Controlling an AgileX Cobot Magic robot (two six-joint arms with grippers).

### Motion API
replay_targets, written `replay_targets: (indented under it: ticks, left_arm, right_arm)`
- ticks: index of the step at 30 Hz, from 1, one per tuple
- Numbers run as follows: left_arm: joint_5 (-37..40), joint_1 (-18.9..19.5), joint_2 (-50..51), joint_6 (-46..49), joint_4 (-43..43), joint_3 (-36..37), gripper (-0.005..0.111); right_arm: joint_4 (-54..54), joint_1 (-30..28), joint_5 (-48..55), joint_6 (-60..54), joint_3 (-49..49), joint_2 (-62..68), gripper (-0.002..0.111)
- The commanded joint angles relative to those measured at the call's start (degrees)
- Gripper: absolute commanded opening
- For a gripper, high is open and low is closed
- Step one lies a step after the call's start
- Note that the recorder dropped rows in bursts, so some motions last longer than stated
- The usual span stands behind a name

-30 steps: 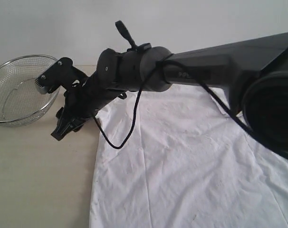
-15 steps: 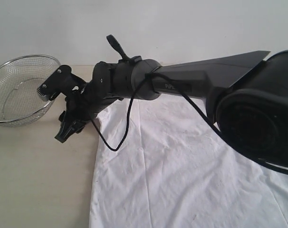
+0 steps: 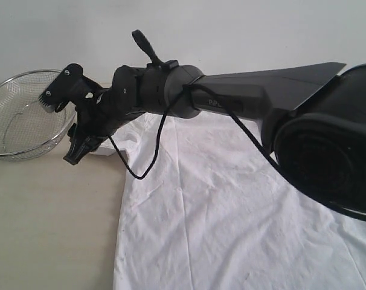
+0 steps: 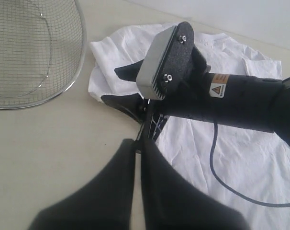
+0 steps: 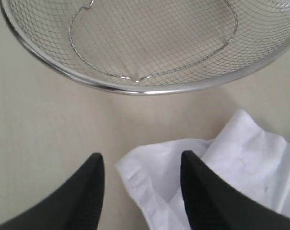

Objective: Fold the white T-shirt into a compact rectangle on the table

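The white T-shirt [image 3: 231, 205] lies spread flat on the table [image 3: 44, 229], plain side up, with no lettering showing. My right arm reaches across it to its far left sleeve [image 3: 105, 152]. The right gripper [image 3: 74, 154] hangs open just above that sleeve's corner [image 5: 154, 177], one finger on each side of the corner, and grips nothing. In the left wrist view the left gripper [image 4: 139, 143] is shut and empty, held above the table beside the T-shirt [image 4: 240, 153] and close behind the right gripper [image 4: 135, 93].
A silver wire-mesh bowl [image 3: 20, 115] stands empty at the back left, close to the sleeve; its rim [image 5: 150, 88] lies just beyond the right fingertips. A black cable [image 3: 141, 163] loops down from the right arm over the shirt. Bare tabletop [image 4: 49, 143] stretches left of the shirt.
The right arm has reached further back and lifted a little, so its open gripper now hangs over the sleeve corner nearer the bowl. The shirt has not moved.
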Motion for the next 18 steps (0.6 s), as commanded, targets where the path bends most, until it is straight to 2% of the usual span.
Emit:
replay_targets:
  ticks: [1,13,15,16,18]
  left_arm:
    - [-0.24,0.19,-0.38,0.02,0.10,0.12,0.005]
    - [-0.13,-0.04,-0.15,0.26,0.10,0.12,0.005]
    - [-0.13,-0.04,-0.15,0.26,0.10,0.12,0.005]
    - [-0.13,-0.04,-0.15,0.26,0.10,0.12,0.005]
    - [-0.13,-0.04,-0.15,0.26,0.10,0.12,0.005]
  right_arm:
    - [-0.57,0.53,1.79,-0.27,-0.32,1.57,0.044]
    - [-2.02,1.19,-3.90,-0.58,-0.32,5.15,0.043]
    - [-2.02,1.19,-4.57,-0.29,-0.32,5.29,0.030]
    - [-2.02,1.19,-4.45,-0.29,-0.32,5.29,0.016]
    - [-2.02,1.19,-3.34,-0.29,-0.32,5.29,0.000]
